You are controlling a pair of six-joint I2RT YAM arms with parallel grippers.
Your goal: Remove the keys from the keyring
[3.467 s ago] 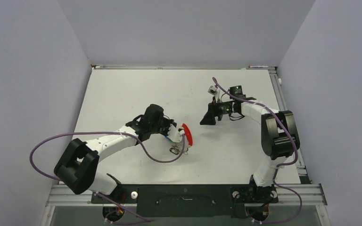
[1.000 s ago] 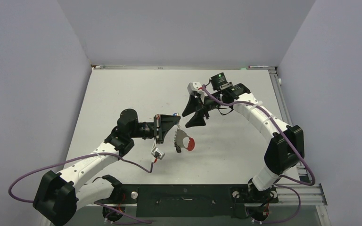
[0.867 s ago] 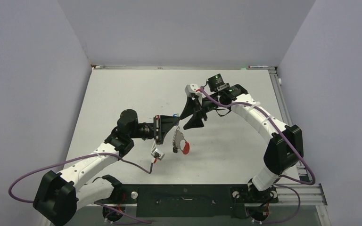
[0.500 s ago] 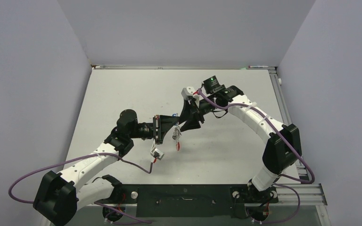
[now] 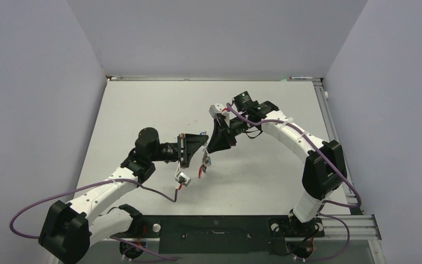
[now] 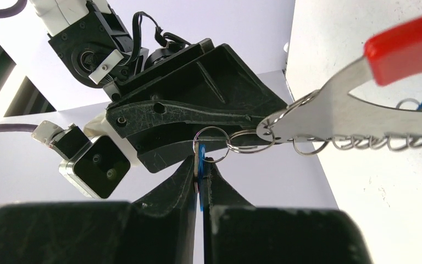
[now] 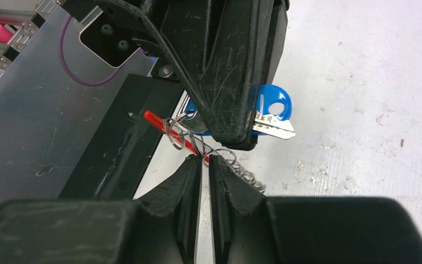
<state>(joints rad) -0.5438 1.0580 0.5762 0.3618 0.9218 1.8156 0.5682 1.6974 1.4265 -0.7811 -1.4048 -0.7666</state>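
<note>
Held above the table, the keyring slants from its silvery end up-right to its red end in the left wrist view. The left gripper clamps a blue-tagged key; the right gripper is at the metal rings by the keyring's silvery end.

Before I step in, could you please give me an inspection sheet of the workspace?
Surface: white table, lightly scuffed.
Job's things: keyring, red and silver, held up between the two arms; blue key attached to it.
Clutter: nothing seen.
Pincers: left pincer shut on the blue key; right pincer nearly closed at the metal rings by the keyring's silvery end, grip unclear.
Cables: purple cable loops beside the left arm.
Surroundings: plain grey walls; metal rail at the near edge.
</note>
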